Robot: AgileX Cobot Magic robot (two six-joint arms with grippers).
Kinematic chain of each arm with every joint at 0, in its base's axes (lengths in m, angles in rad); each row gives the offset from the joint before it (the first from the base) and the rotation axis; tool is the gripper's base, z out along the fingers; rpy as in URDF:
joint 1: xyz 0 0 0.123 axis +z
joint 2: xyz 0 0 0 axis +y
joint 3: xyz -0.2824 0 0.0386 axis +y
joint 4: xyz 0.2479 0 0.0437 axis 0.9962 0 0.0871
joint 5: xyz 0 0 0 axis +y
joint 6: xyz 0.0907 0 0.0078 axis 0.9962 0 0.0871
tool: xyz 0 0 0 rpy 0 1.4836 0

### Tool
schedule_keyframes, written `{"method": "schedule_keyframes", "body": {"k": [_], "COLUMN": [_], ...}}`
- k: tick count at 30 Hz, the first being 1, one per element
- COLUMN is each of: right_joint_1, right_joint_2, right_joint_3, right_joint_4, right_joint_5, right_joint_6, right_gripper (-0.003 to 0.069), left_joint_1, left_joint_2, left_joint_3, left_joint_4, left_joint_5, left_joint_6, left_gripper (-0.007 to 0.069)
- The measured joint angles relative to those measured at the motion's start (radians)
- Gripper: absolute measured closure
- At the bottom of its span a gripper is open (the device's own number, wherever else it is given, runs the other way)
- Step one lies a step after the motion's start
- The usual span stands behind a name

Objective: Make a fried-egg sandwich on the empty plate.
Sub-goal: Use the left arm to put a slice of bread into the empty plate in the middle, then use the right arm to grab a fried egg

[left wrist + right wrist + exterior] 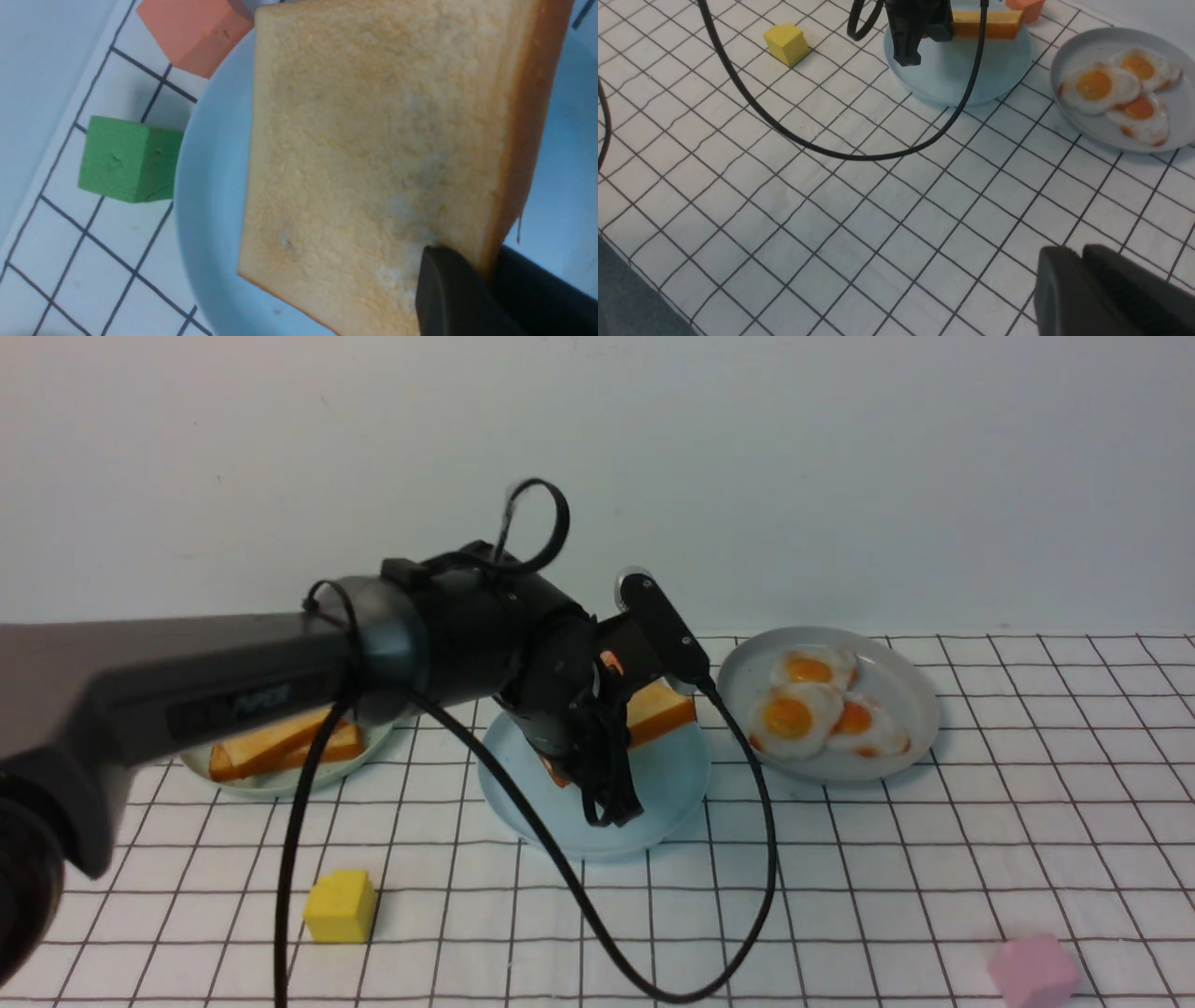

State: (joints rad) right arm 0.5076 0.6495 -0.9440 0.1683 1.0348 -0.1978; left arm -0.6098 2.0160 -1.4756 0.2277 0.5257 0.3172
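The left fingers (448, 294) pinch a toast slice (373, 140) by one corner, slanted over the sky-blue plate (672, 784) toward the bench's far edge, so releasing it slanted could flop it off-centre, while the right fingers (1069, 289) sit closed, empty.

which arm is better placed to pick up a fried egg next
Right. The left gripper is clamped on the toast slice over the blue plate; the right gripper is shut on nothing, and the fried eggs lie on its side.
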Motion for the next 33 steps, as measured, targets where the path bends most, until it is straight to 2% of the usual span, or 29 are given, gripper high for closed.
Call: {"method": "schedule_keyframes", "body": {"k": [6, 9, 11, 12, 14, 16, 19, 21, 23, 26, 28, 29, 30, 31, 32, 33], "right_joint_1": [0.0, 0.0, 0.0, 0.0, 0.0, 0.0, 0.0, 0.0, 0.0, -0.001, -0.023, -0.026, -0.065, -0.09, -0.096, -0.131], "right_joint_2": [0.0, 0.0, 0.0, 0.0, 0.0, 0.001, 0.021, 0.045, 0.104, 0.243, 0.359, 0.359, 0.472, 0.535, 0.548, 0.637], "right_joint_3": [0.0, 0.0, 0.0, 0.0, 0.0, 0.0, 0.0, 0.0, 0.0, -0.006, -0.031, -0.034, -0.07, -0.098, -0.111, -0.151], "right_joint_4": [0.0, 0.0, 0.0, 0.0, 0.0, -0.001, -0.018, -0.037, -0.077, -0.159, -0.213, -0.216, -0.234, -0.235, -0.233, -0.222], "right_joint_5": [0.03, 0.031, 0.031, 0.031, 0.031, 0.028, 0.012, 0.0, -0.018, -0.067, -0.117, -0.122, -0.168, -0.189, -0.192, -0.208], "right_joint_6": [0.007, 0.009, 0.009, 0.009, 0.029, 0.058, 0.118, 0.153, 0.192, 0.254, 0.304, 0.308, 0.336, 0.341, 0.341, 0.342], "right_gripper": [0.0575, 0.0573, 0.0571, 0.0571, 0.0568, 0.0568, 0.0566, 0.0566, 0.0566, 0.0564, 0.0564, 0.0564, 0.0564, 0.0564, 0.0564, 0.0564], "left_joint_1": [0.0, 0.0, 0.0, 0.0, 0.0, 0.0, 0.0, 0.0, 0.0, 0.0, 0.0, 0.0, 0.0, 0.0, 0.0, 0.0], "left_joint_2": [0.018, 0.018, 0.018, 0.018, 0.008, -0.007, -0.051, -0.082, -0.144, -0.278, -0.387, -0.399, -0.497, -0.548, -0.558, -0.617], "left_joint_3": [0.0, 0.0, 0.0, 0.0, 0.0, 0.0, 0.0, 0.0, 0.0, 0.001, 0.001, 0.001, 0.001, 0.001, 0.001, 0.007], "left_joint_4": [0.011, 0.011, 0.011, 0.011, -0.001, -0.023, -0.073, -0.107, -0.165, -0.264, -0.321, -0.321, -0.36, -0.374, -0.376, -0.384], "left_joint_5": [0.001, 0.006, 0.024, 0.024, 0.076, 0.127, 0.192, 0.221, 0.254, 0.316, 0.363, 0.363, 0.406, 0.432, 0.438, 0.47], "left_joint_6": [-0.006, -0.007, -0.007, -0.007, -0.009, -0.018, -0.047, -0.071, -0.121, -0.204, -0.23, -0.23, -0.232, -0.23, -0.229, -0.223], "left_gripper": [0.0538, 0.0461, 0.0376, 0.0376, 0.0275, 0.0214, 0.0169, 0.0165, 0.0179, 0.0263, 0.0364, 0.0375, 0.0483, 0.0544, 0.0557, 0.0615]}}
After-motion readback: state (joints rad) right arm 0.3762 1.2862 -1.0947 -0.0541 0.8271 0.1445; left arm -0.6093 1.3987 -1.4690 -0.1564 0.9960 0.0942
